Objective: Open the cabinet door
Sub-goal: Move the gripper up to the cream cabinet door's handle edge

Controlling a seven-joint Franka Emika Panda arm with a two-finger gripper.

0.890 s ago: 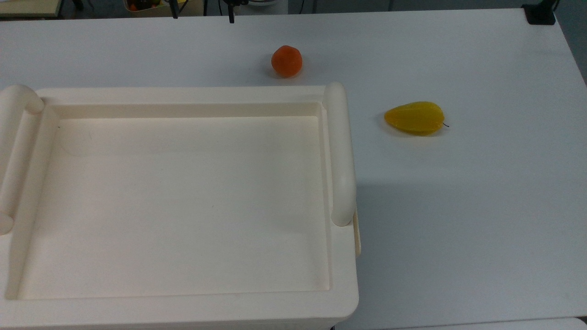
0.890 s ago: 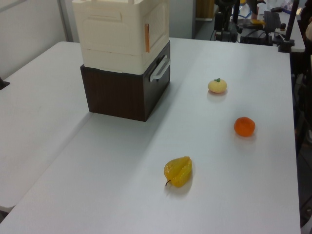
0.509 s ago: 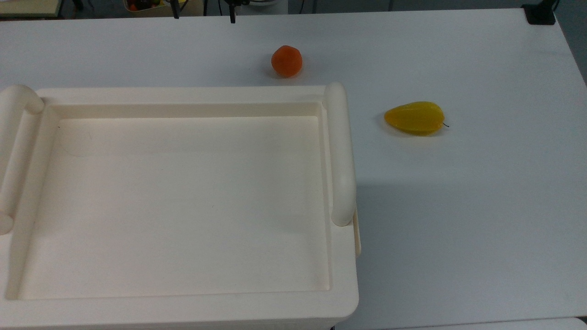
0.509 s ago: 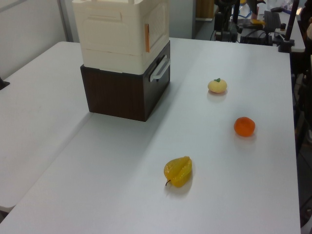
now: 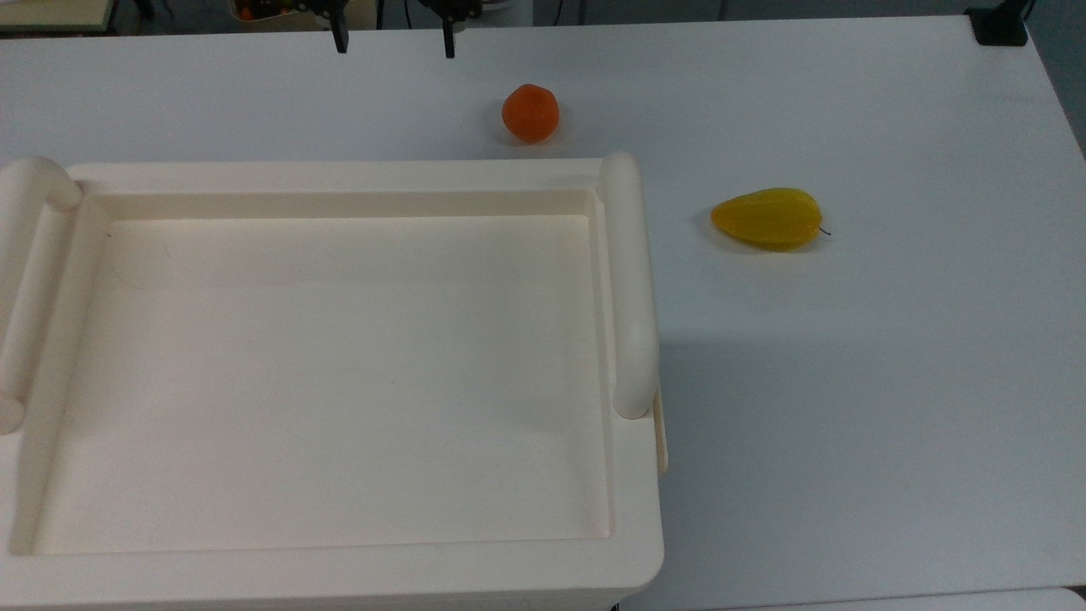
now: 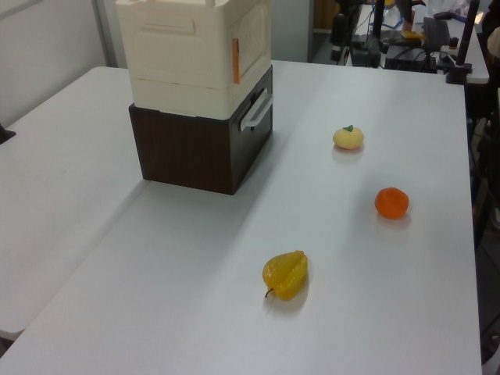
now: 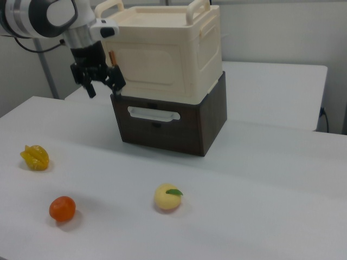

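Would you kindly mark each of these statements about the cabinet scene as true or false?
1. The cabinet door is shut. True.
2. The gripper holds the orange. False: its fingers are open and empty, in the air well out in front of the cabinet; the orange lies on the table.
3. The cream cabinet stands on a dark brown drawer unit. True.
4. Three fruits lie on the table. True: the orange, a starfruit and a pale peach.
5. The starfruit lies in the cabinet's top tray. False: the tray holds nothing; in the top view the starfruit is on the table to the top view's right of it.
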